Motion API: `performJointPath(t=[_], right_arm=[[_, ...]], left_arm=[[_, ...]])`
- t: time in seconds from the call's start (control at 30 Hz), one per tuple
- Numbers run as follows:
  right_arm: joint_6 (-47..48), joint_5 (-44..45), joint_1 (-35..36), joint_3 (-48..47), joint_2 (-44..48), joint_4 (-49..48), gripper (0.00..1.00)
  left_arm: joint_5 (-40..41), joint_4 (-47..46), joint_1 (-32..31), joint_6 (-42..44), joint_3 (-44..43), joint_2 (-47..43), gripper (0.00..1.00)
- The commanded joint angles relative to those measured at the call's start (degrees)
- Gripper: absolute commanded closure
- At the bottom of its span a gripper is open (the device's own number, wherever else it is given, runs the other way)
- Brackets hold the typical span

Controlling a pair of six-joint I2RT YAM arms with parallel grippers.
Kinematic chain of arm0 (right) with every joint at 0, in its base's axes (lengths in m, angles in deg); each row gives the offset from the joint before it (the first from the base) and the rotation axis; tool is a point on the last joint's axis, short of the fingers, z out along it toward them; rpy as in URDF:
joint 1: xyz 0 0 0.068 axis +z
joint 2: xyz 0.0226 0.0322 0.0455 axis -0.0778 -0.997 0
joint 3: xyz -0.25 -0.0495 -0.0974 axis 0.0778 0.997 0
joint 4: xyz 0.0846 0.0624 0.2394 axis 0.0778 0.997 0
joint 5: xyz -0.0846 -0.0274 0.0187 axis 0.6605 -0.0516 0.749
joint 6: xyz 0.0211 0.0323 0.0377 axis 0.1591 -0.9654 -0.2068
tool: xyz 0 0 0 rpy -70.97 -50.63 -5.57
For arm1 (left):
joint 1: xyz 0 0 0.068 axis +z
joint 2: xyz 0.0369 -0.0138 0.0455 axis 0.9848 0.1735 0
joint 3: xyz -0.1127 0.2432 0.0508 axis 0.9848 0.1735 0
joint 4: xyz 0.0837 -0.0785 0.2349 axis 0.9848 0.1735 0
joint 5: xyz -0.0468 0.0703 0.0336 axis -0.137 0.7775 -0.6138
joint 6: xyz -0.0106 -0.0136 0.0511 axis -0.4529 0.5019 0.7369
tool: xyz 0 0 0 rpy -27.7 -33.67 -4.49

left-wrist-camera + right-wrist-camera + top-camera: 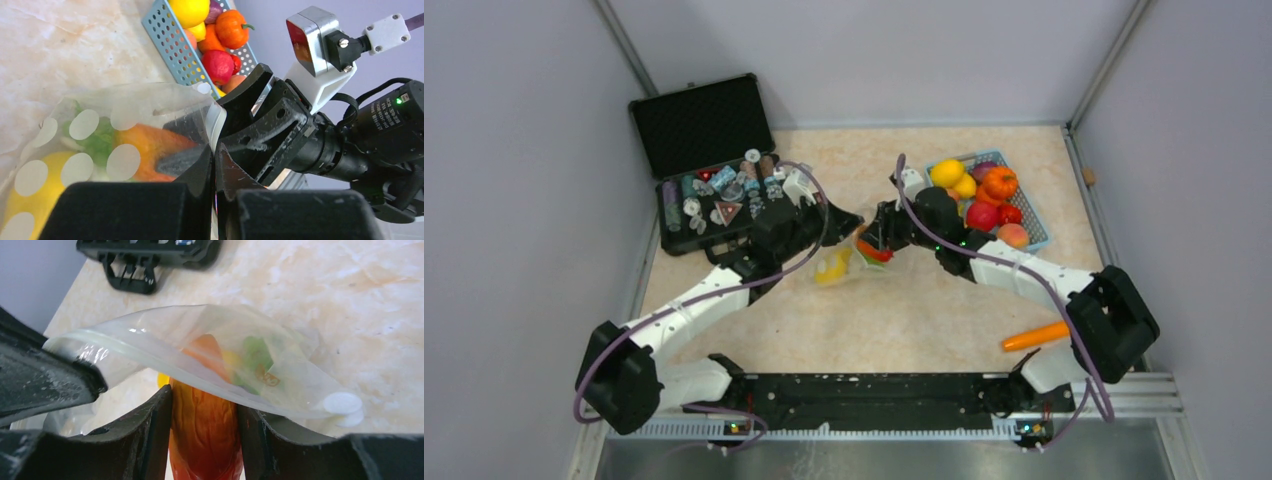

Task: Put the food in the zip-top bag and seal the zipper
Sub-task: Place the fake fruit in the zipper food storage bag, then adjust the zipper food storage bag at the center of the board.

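The zip-top bag (842, 266) lies mid-table, dotted and clear (95, 135), with yellow, green and orange food inside. My left gripper (849, 222) (216, 152) is shut on the bag's mouth edge at the white zipper (216, 120), holding it raised. My right gripper (876, 240) (205, 402) is shut on an orange-red toy vegetable (204, 430), its tip well inside the bag, past the zipper (145, 351). An orange carrot (1036, 336) lies on the table near the right arm's base.
The light-blue basket (1036, 232) at the back right holds several toy fruits and also shows in the left wrist view (172, 45). The open black case (704, 130) of trinkets stands at the back left. Grey walls enclose the table.
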Motion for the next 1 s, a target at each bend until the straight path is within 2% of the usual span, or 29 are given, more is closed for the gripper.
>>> performJointPath(t=[0.0, 0.07, 0.17, 0.23, 0.33, 0.4, 0.47, 0.6, 0.7, 0.77, 0.83, 0.97], right_arm=[[-5.4, 6.7, 0.0, 1.6, 4.7, -10.5, 0.7], [-5.8, 2.5, 0.0, 1.4, 4.4, -12.4, 0.67], [-4.6, -4.8, 0.1, -0.8, 2.6, -10.0, 0.57], [-3.3, -4.1, 0.1, -2.1, 1.7, -5.6, 0.47], [1.2, 0.7, 0.1, -4.2, 1.6, 1.2, 0.44], [3.1, 0.2, 0.1, -4.6, 3.6, 2.0, 0.41], [3.5, -1.3, 0.1, -4.6, 5.5, 1.5, 0.4], [2.1, 2.4, 0.1, -1.3, 12.0, -1.7, 0.4], [1.5, 10.0, 0.1, 1.5, 16.5, -2.4, 0.38], [0.6, 17.1, -0.2, 1.9, 16.8, -0.2, 0.36], [-0.7, 15.6, -1.8, 1.6, 14.3, 1.8, 0.36], [-5.7, 2.4, -2.8, 1.1, 8.6, -0.2, 0.42]], left_arm=[[-0.5, -9.3, 0.0, -5.3, 1.8, -2.4, 1.0], [0.4, -8.8, 0.0, -4.9, 1.9, -2.8, 1.0], [2.8, -6.9, 0.0, -3.6, 1.8, -3.8, 1.0], [4.3, -5.7, 0.1, -2.9, 2.0, -4.7, 0.99], [5.7, -5.0, 0.0, -2.2, 2.5, -6.3, 0.98], [7.1, -4.0, 0.0, -1.8, 2.8, -7.2, 0.98], [8.3, -3.4, 0.1, -1.3, 3.2, -7.6, 0.98], [13.1, -0.6, 0.2, -1.3, 3.4, -8.6, 0.98], [19.0, 1.9, 0.5, -1.2, 4.7, -10.6, 0.98], [19.0, 1.7, 1.1, 0.6, 5.4, -11.4, 0.97], [19.1, 4.7, 1.6, 2.4, 3.9, -11.2, 0.97], [20.1, 7.0, 1.7, 3.8, 2.6, -11.2, 0.97]])
